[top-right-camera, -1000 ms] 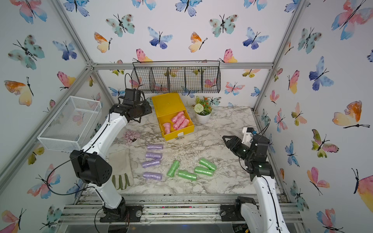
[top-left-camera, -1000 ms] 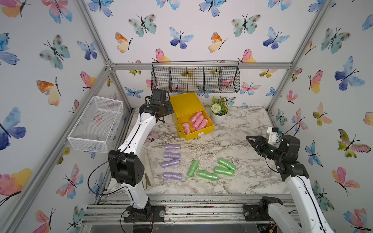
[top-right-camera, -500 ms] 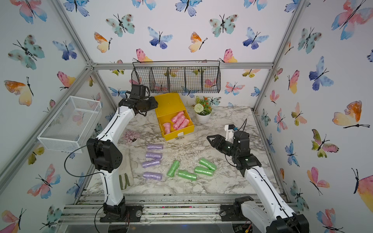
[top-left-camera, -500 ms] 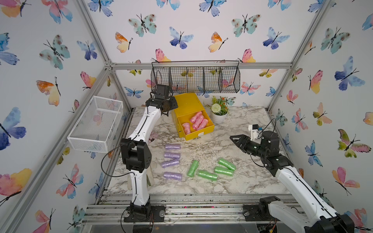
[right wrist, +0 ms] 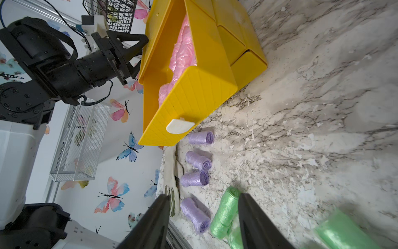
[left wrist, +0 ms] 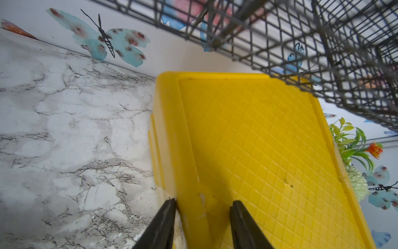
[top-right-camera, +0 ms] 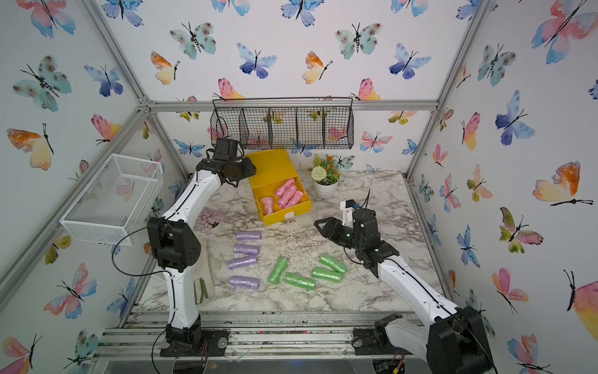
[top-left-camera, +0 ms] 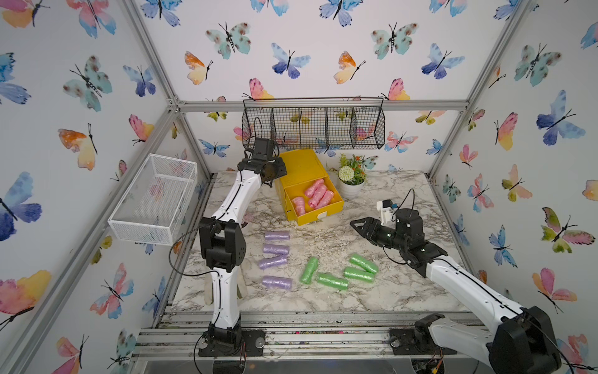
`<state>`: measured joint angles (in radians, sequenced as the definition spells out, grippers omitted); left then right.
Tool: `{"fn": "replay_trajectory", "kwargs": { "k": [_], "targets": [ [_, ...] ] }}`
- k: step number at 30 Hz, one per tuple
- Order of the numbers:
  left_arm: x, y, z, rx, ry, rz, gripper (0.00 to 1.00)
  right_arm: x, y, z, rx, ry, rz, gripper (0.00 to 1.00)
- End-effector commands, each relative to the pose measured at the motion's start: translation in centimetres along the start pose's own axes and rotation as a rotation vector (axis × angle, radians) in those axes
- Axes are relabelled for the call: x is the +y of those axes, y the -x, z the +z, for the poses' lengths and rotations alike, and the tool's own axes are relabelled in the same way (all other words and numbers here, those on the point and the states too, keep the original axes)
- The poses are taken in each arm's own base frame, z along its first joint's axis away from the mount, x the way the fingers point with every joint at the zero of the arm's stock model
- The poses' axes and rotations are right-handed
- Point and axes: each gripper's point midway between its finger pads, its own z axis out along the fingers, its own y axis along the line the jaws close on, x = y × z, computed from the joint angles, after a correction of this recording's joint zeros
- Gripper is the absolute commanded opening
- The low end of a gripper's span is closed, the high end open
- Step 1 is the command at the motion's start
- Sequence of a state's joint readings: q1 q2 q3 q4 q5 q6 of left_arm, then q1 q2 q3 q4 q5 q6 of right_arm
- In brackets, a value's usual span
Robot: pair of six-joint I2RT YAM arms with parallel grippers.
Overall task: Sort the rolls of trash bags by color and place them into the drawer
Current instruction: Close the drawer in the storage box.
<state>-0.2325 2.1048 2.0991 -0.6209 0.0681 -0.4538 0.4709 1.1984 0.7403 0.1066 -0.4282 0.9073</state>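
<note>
**Trash-bag rolls (top-right-camera: 326, 273), twelve**

Pink rolls (top-left-camera: 318, 194) inside yellow drawer (top-left-camera: 301, 166), top tray out; purple rolls (top-left-camera: 275, 249), green rolls (top-left-camera: 331, 281) before it. Probably light, slippery: pinch mid-length. Left gripper (left wrist: 203, 201) astride drawer's edge, grip unclear; right gripper (right wrist: 204, 195) spread, empty.

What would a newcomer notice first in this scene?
The yellow chest at the back, its top drawer pulled open and holding pink rolls. In front, purple rolls lie in a column and green rolls in a loose cluster on the table. The left gripper straddles the chest's top edge; the right gripper hangs open and empty above the table.
</note>
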Motion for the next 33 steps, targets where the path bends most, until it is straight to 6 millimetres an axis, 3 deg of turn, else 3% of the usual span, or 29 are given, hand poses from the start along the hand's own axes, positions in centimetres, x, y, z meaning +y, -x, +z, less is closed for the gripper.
{"fn": "replay_trajectory", "kwargs": {
  "k": [1,7,16,33],
  "targets": [
    [2.2,-3.7,0.9,0.129,0.060,-0.011,0.45,2.6,1.4,1.2,-0.055,0.059,-0.030,0.56],
    [2.4,-4.6,1.3,0.157,0.059,-0.016,0.45,3.6,0.9,4.1,-0.033,0.075,-0.030,0.47],
    [2.5,-5.0,1.2,0.172,0.060,-0.017,0.44,2.7,1.6,7.2,-0.035,0.023,0.006,0.34],
    [2.1,-5.3,1.7,0.191,0.045,-0.013,0.44,3.3,4.2,11.1,-0.069,0.004,0.012,0.32]
  ]
}}
